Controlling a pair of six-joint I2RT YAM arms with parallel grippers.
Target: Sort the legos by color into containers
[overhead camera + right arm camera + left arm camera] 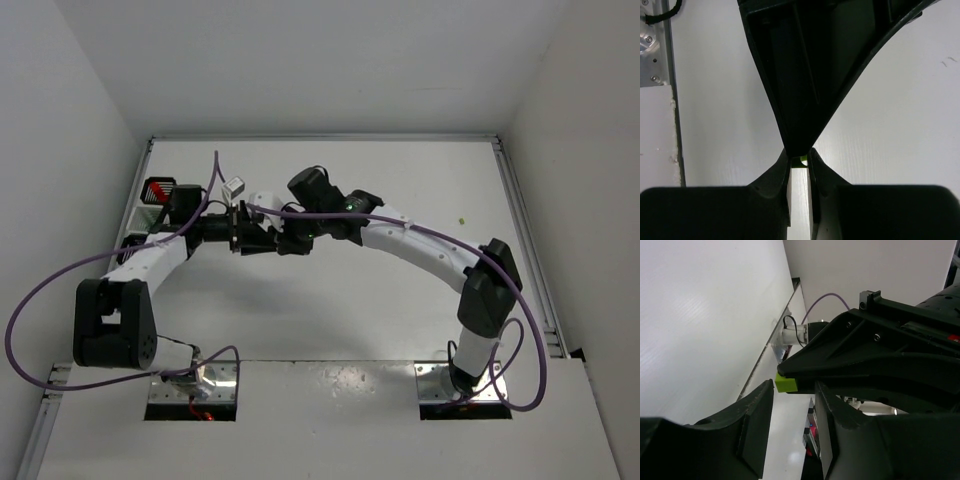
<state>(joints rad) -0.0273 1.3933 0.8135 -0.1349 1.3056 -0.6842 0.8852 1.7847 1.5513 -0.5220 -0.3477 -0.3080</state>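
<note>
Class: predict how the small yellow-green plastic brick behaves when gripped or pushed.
Probably stiff: the yellow-green plastic brick shows crisp square edges, pinched by the right gripper. Likely light, being far smaller than that gripper. Flat faces suggest sliding, not rolling.

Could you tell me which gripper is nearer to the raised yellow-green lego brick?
Right. The right gripper pinches the yellow-green lego brick in its fingertips; the left gripper straddles it, jaws open, not clamped.
</note>
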